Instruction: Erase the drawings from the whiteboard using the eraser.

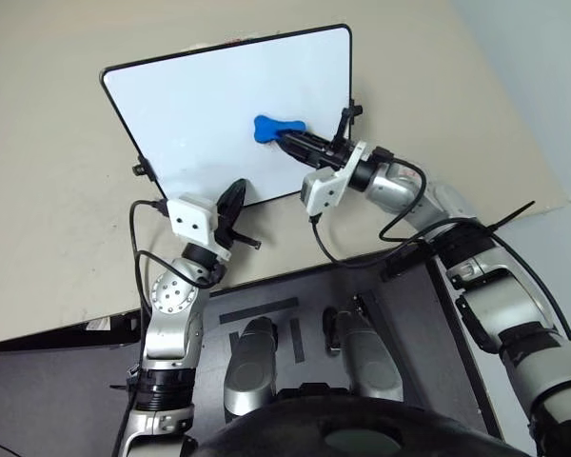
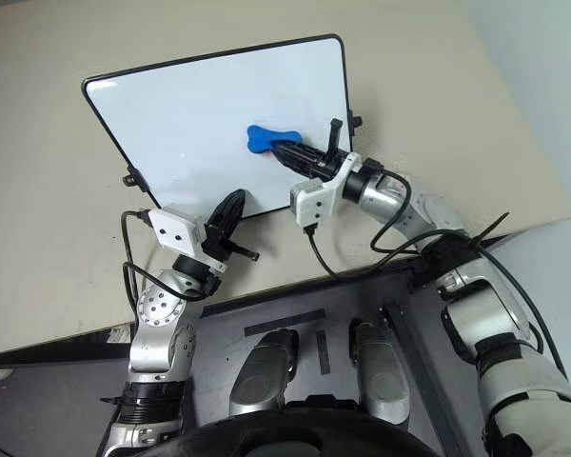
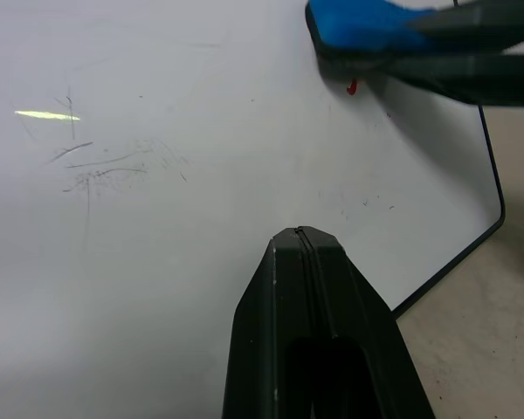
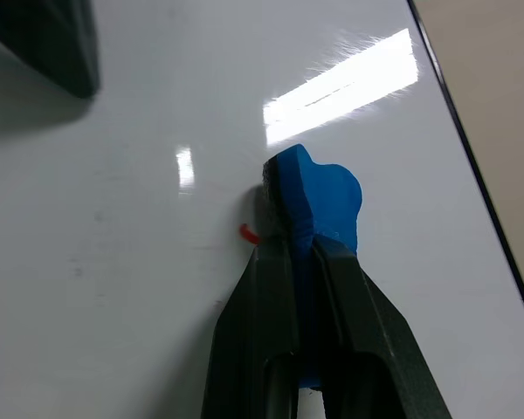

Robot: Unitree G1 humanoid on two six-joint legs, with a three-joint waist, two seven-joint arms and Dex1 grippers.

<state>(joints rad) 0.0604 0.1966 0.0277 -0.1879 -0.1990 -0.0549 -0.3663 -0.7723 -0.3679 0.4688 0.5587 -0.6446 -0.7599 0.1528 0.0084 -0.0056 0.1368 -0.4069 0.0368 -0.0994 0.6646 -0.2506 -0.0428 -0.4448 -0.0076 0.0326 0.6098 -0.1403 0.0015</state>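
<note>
Beige table (image 1: 57, 143) under whiteboard (image 1: 200, 105), eraser (image 1: 276, 127).

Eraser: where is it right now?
The blue eraser is clamped in the right end effector, pressed against the whiteboard right of its centre in the head views, with a small red mark showing beside it.

Right gripper (image 1: 284, 141) reaches over the whiteboard (image 1: 190, 105) centre, jaws clamped on the eraser (image 1: 277, 127). Left gripper (image 1: 232, 195) sits at the whiteboard's near edge, jaws closed, holding nothing.
</note>
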